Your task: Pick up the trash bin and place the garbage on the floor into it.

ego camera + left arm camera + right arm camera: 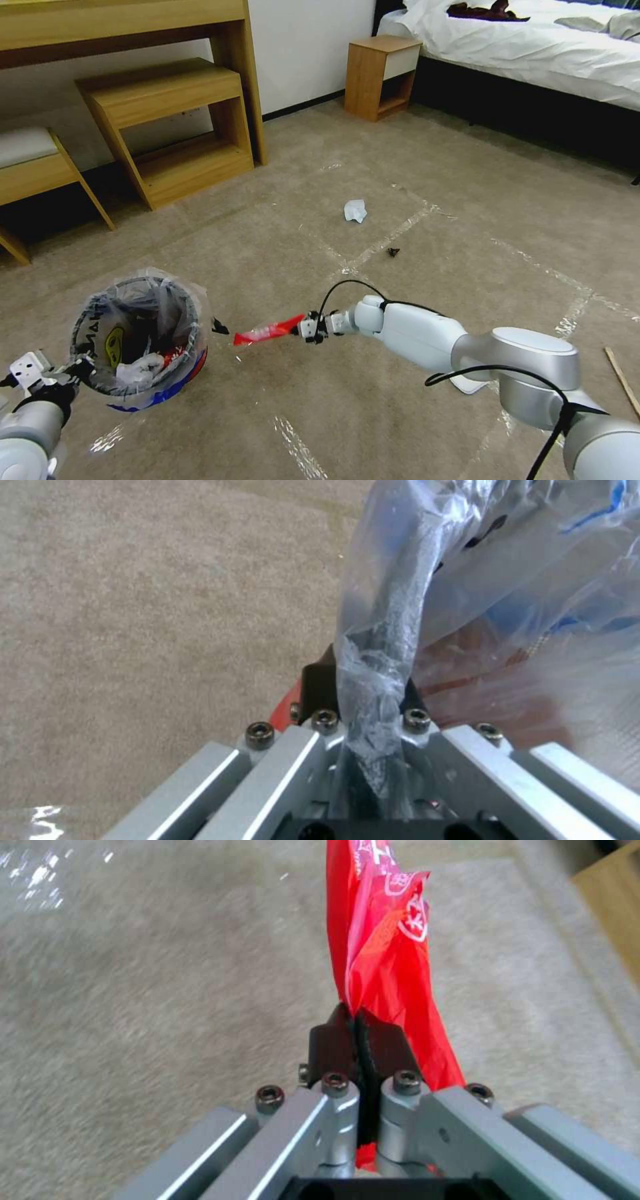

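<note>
1. My left gripper (79, 368) is closed tight on the rim of the trash bin (140, 337); in my left wrist view the dark rim and its crinkly clear plastic liner (400, 610) run straight between my fingers (320, 680).
2. The bin hangs tilted with its mouth turned up toward my head camera, showing yellow print and a white wad inside.
3. My right gripper (301, 327) is pinched shut on one end of a red wrapper (268, 331). The wrapper sticks out toward the bin, its free end just beside the rim, apart from it and outside the bin.
4. In my right wrist view the dark pads (337, 1042) meet with the wrapper's red film (383, 955) squeezed between them.
5. Below both is beige carpet (347, 413), crossed with shiny strips of clear tape.
6. Beyond the bin, further out on the carpet, lies a white tissue wad (355, 211), with a small dark scrap (393, 252) near it.
7. Far across from the bin, past my right arm, a thin wooden stick (623, 379) lies on the carpet.
8. Behind the bin stands a wooden desk with a stepped shelf (175, 127); farther off are a wooden nightstand (380, 77) and a bed with white bedding (533, 53).
</note>
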